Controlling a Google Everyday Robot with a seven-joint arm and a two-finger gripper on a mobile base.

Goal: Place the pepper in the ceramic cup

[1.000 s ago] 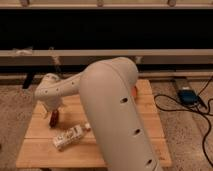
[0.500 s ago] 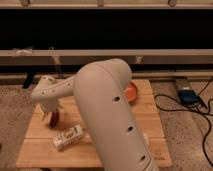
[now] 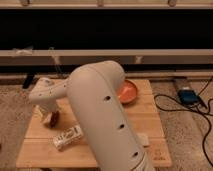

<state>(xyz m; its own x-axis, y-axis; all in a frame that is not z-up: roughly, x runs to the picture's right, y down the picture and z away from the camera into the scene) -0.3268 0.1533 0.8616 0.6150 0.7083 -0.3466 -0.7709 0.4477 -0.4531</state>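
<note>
Red pepper [image 3: 54, 118] is met by the gripper [image 3: 48, 118] at the wooden table's [image 3: 147, 117] left. Whether it is held cannot be told. How far grasping has got is not judged, and whether closing the gripper or a lift is required next is left open.

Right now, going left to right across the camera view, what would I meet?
The gripper low at the left of the table → pale bottle lying on its side → orange bowl → blue device on the floor.

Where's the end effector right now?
In the camera view the end effector is down at the left side of the wooden table, close to the white bottle lying there, well left of the orange bowl.
</note>
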